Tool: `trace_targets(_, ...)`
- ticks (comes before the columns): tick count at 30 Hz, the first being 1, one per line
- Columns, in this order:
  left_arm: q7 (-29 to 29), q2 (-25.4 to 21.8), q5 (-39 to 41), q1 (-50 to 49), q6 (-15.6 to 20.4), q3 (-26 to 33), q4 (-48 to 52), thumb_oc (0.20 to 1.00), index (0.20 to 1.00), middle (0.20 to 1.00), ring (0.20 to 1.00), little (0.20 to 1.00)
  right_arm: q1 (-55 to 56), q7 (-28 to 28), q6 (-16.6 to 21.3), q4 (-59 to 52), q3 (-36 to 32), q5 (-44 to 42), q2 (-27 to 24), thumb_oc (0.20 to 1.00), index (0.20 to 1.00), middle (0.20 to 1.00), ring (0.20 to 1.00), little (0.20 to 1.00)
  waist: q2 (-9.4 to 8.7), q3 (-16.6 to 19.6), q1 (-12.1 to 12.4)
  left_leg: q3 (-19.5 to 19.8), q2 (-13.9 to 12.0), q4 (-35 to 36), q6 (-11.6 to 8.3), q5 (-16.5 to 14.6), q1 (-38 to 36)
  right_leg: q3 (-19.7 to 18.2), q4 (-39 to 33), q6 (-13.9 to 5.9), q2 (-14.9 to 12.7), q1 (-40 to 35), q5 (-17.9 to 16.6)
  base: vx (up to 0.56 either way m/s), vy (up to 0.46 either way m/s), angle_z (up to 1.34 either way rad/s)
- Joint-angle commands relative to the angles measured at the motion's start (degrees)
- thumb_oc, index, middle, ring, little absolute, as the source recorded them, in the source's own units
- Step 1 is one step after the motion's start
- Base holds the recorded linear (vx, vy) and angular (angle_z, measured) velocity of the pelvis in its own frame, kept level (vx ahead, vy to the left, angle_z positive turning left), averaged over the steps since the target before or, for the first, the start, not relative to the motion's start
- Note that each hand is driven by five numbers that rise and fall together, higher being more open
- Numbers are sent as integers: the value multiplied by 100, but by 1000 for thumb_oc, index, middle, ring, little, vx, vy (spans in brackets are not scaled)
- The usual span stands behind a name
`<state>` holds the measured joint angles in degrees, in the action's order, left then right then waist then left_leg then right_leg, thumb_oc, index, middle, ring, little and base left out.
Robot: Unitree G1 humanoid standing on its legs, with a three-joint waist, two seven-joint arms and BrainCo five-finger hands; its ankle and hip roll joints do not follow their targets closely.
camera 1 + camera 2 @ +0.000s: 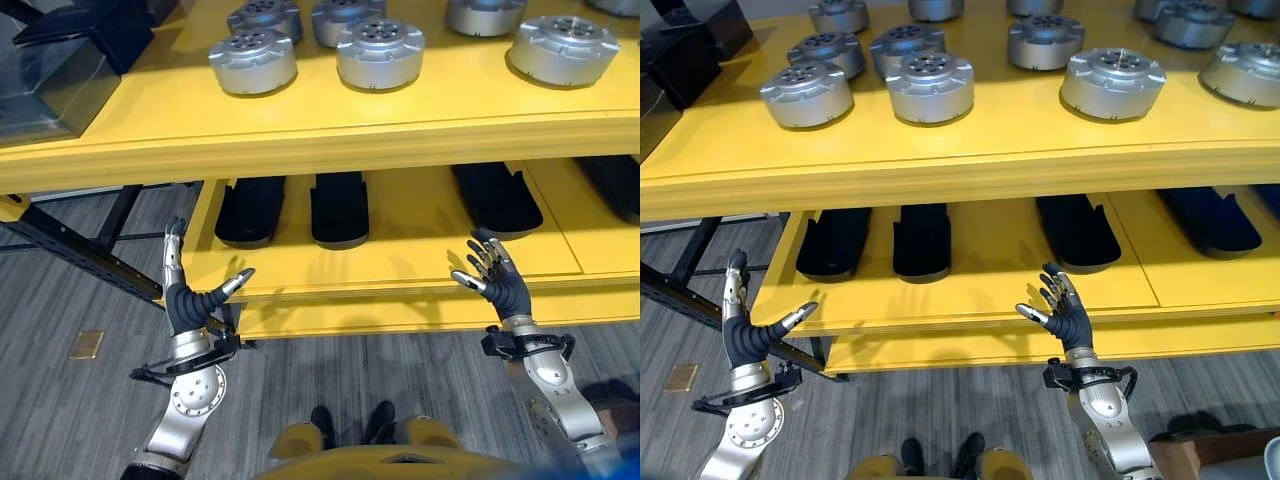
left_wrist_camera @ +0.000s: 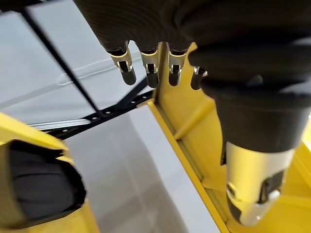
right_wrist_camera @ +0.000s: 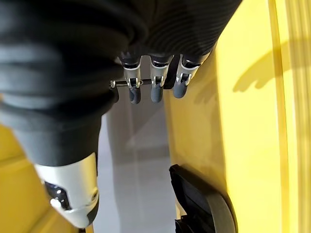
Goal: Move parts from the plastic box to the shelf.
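Several round silver parts [image 1: 253,60] stand on the top level of the yellow shelf [image 1: 330,135]. On the lower level [image 1: 400,265] lie flat black parts [image 1: 250,210] side by side. My left hand [image 1: 186,304] is raised in front of the lower level's left corner, open and empty, fingers straight up, thumb spread. In front of the lower level's front edge further right, my right hand [image 1: 504,285] is open and empty too. The left wrist view shows straight fingers [image 2: 148,68] over floor and shelf frame. The right wrist view shows fingers [image 3: 155,85] beside a black part [image 3: 201,204].
A dark box [image 1: 50,80] sits at the shelf's top left corner. A black metal brace [image 1: 90,255] slants under the shelf on the left. Grey plank floor [image 1: 350,370] lies below, with a small brass plate [image 1: 87,344] set in it.
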<state>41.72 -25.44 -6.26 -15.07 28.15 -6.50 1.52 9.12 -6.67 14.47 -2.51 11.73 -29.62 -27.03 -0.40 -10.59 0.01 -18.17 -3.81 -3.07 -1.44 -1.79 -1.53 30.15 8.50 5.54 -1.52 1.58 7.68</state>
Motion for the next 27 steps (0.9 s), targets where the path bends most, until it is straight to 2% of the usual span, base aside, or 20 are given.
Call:
trace_targets(1, -131, -186, -88, -210, 367, 346, 380, 1000, 1000, 1000, 1000, 1000, -277, 152, 137, -148, -129, -268, 92, 1000, 1000, 1000, 1000, 1000, -185, 327, 226, -7, 52, 176, -97, 180, -158, -823, -832, -955, -538, -748, -754, 58, 126, -3)
trace_targets(2, -173, -180, -127, -208, 408, 325, 355, 1000, 1000, 1000, 1000, 1000, -292, 148, 113, -139, -120, -252, 125, 1000, 1000, 1000, 1000, 1000, -195, 372, 238, 49, 63, 235, -130, 83, -248, -882, -863, -1017, -532, -815, -696, 0, 143, 0)
trace_targets(3, -196, -176, -133, -194, 450, 297, 322, 1000, 1000, 1000, 1000, 1000, -314, 163, 89, -140, -119, -239, 139, 1000, 1000, 1000, 1000, 1000, -219, 381, 238, -42, 82, 275, -68, 172, -238, -828, -883, -990, -552, -784, -796, 4, 151, -2)
trace_targets(10, -287, -150, -192, 5, 564, 25, 173, 1000, 1000, 1000, 1000, 1000, -449, 39, -3, -214, -38, -129, 129, 1000, 1000, 1000, 1000, 1000, -309, 449, 223, -93, 190, 419, 43, 114, -368, -959, -879, -1052, -521, -771, -857, 6, 139, -2)
trace_targets(13, -287, -139, -273, 153, 642, -124, 111, 1000, 1000, 1000, 1000, 1000, -621, 15, -29, -243, -17, -182, 109, 1000, 1000, 1000, 1000, 1000, -356, 406, 296, -211, 213, 330, 72, -81, -418, -749, -467, -1087, -438, -715, -623, -2, 94, -10)
trace_targets(16, -350, -216, -359, 304, 652, -232, 122, 1000, 1000, 1000, 1000, 1000, -710, -44, -12, -348, 55, -237, 116, 1000, 1000, 1000, 1000, 1000, -378, 298, 287, -158, 236, 152, 215, -187, -350, -817, 84, -1266, -699, -391, -777, -65, -55, -16)
trace_targets(17, -446, -315, -431, 428, 742, -302, 106, 1000, 1000, 1000, 1000, 1000, -756, -115, 140, -374, 140, -125, 157, 1000, 1000, 1000, 1000, 1000, -396, 240, 299, -151, 200, 15, 284, -244, -285, -865, 60, -1416, -972, -362, -937, -59, -239, 2)
trace_targets(18, -591, -355, -316, 521, 676, -378, 112, 1000, 1000, 1000, 1000, 1000, -767, -130, 182, -361, 157, -91, 185, 1000, 1000, 1000, 1000, 1000, -403, 216, 275, -83, 201, -69, 326, -294, -255, -1027, -1, -1505, -1147, -348, -1139, -87, -274, 9)
trace_targets(19, -706, -376, -172, 596, 612, -427, 125, 1000, 1000, 1000, 1000, 1000, -778, -134, 187, -342, 158, -90, 215, 1000, 1000, 1000, 1000, 1000, -420, 184, 253, -107, 200, -134, 391, -238, -183, -1116, -67, -1496, -1273, -287, -1370, -41, -257, 4)
trace_targets(21, -727, -403, -34, 719, 600, -556, 121, 1000, 1000, 1000, 1000, 1000, -808, -139, 157, -301, 172, -135, 304, 1000, 1000, 1000, 1000, 1000, -425, 147, 214, -5, 148, -234, 386, -314, -175, -1408, -260, -1611, -1506, -245, -1708, 26, -316, 9)
trace_targets(22, -707, -416, -22, 764, 614, -604, 119, 1000, 1000, 1000, 1000, 1000, -857, -60, 164, -260, 196, -112, 363, 1000, 1000, 1000, 1000, 1000, -405, 134, 236, -43, -6, -272, 279, -397, -194, -1375, -437, -1737, -1593, -332, -1608, 71, -370, 20)
trace_targets(25, -708, -438, -106, 843, 504, -700, 125, 1000, 1000, 1000, 1000, 1000, -976, 93, 175, -305, 230, 17, 286, 1000, 1000, 1000, 1000, 1000, -445, 91, 298, -160, -245, -381, 171, -392, -181, -1094, -569, -1722, -1571, -467, -1564, 33, -340, 15)
trace_targets(27, -749, -431, 164, 817, 478, -680, 173, 1000, 1000, 1000, 1000, 1000, -1036, 127, 98, -407, 243, -44, 153, 1000, 1000, 1000, 1000, 1000, -448, 66, 331, -221, -388, -389, 91, -322, -208, -962, -545, -1674, -1496, -506, -1415, 22, -223, -8)
